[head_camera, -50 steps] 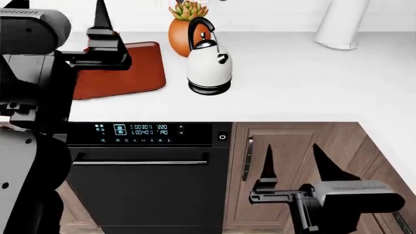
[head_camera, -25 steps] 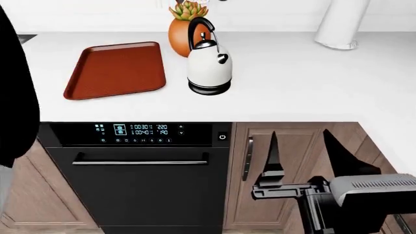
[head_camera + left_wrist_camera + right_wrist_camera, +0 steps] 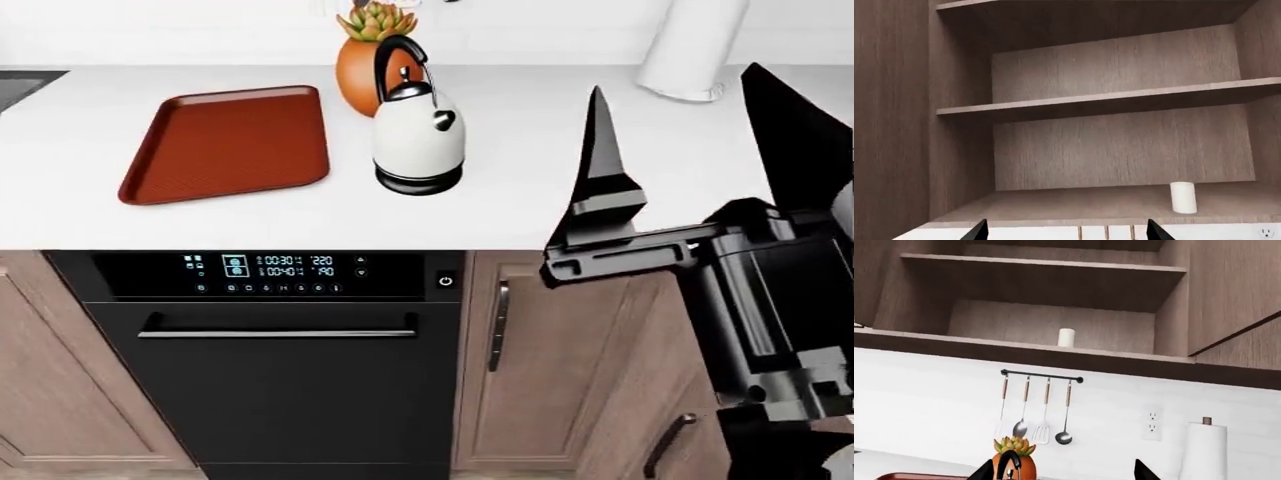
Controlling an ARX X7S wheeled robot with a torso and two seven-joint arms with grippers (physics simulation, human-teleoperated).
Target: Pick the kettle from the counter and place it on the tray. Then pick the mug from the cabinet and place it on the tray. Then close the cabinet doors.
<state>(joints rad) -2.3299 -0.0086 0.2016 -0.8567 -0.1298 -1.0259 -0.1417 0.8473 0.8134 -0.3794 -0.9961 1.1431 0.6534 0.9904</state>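
Note:
The white kettle [image 3: 418,135] stands upright on the white counter [image 3: 561,190], just right of the dark-red tray [image 3: 227,143], which holds nothing. My right gripper [image 3: 674,85] hangs open and holds nothing, right of the kettle and apart from it; the right wrist view shows its tips [image 3: 1063,472] with the kettle's black handle [image 3: 1009,467] between them, farther off. The off-white mug [image 3: 1066,337] stands on the open cabinet's lowest shelf [image 3: 987,342]. My left gripper [image 3: 1066,232] is open below that shelf, with the mug [image 3: 1183,197] off to one side. The left arm is out of the head view.
An orange plant pot [image 3: 360,70] stands right behind the kettle. A paper towel roll [image 3: 687,50] is at the back right. Hanging utensils [image 3: 1034,410] and an outlet [image 3: 1153,422] are on the wall. A cabinet door [image 3: 1234,290] stands open. Below the counter are a black oven [image 3: 274,350] and wooden doors [image 3: 534,370].
My left arm has left the head view. My right gripper has risen from in front of the lower cabinet to counter height. The kettle and tray have not moved.

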